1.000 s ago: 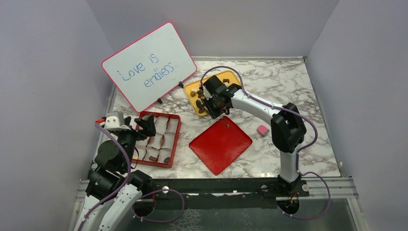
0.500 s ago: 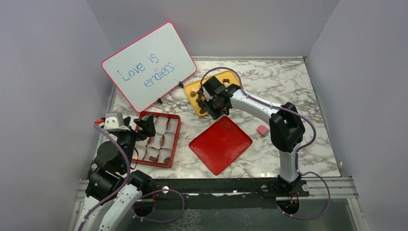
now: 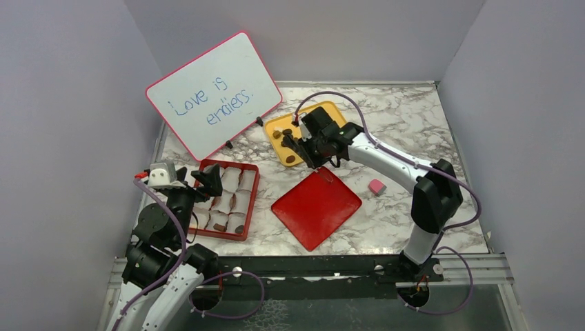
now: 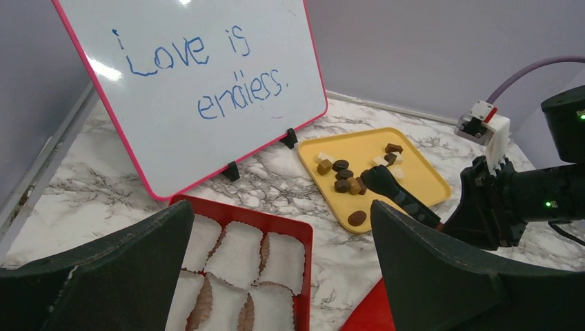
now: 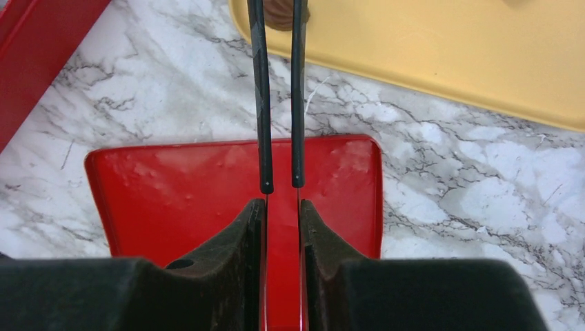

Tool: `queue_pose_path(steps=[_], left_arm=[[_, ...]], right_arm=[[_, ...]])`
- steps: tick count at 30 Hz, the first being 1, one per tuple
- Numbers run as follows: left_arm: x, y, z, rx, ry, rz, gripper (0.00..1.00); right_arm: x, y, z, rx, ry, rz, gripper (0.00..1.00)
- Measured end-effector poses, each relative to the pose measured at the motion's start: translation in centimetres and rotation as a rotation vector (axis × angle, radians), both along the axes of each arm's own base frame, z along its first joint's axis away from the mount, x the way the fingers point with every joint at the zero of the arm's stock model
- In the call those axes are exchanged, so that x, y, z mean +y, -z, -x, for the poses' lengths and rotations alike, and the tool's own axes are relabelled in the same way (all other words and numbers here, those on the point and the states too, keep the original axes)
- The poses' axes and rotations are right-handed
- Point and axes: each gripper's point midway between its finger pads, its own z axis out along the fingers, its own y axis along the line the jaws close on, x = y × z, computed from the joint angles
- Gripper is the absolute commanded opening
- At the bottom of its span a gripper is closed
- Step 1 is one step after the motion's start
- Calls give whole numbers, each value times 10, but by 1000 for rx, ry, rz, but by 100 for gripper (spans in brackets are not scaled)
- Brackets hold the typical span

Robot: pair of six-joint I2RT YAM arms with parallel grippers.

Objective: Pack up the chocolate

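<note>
Right gripper (image 3: 302, 147): positioned over the near edge of the yellow tray (image 3: 331, 110). In the right wrist view the jaws stand almost together, leaving a narrow slit. One brown piece shows at the tips against the top border; it cannot be determined whether it is clamped or lies on the tray beneath.

Left gripper (image 4: 279, 217): jaws spread wide, holding nothing, above the far end of the red box (image 3: 252, 200).

Chocolate (image 4: 343, 181): most pieces are clustered mid-tray, with one oval piece near the tray's near rim. A few dark pieces sit in the paper cups (image 4: 238, 248) of the box's near row.

Clearances:
- The red lid (image 3: 317, 207) lies flat; its far edge is near the tray rim, with a strip of marble table (image 3: 407, 117) between them.
- A marble gap separates the box's right rim from the lid's left corner.
- The whiteboard (image 3: 214, 93) stands at far left, its feet just beside the tray's left corner.
- The pink cube (image 3: 376, 186) lies near the lid's right edge, apart from it.
- Open marble extends right of the tray to the side wall.

Change since 0.5 s ago: the right elbow has swung right and nearer the table's front edge, and the right gripper has shifted slightly right. The left arm is unchanged
</note>
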Motion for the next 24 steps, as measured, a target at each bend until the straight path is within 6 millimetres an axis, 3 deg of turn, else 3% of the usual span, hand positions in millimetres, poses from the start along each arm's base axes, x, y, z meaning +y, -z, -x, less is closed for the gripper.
queue_pose_path(steps=[7, 18, 24], left_arm=[[1, -2, 1, -8, -1, 4, 99], [10, -6, 6, -34, -40, 20, 99], [26, -17, 17, -93, -98, 62, 99]], right_arm=[[14, -11, 26, 8, -56, -76, 23], [82, -16, 103, 16, -277, -108, 25], [117, -12, 128, -6, -356, -76, 26]])
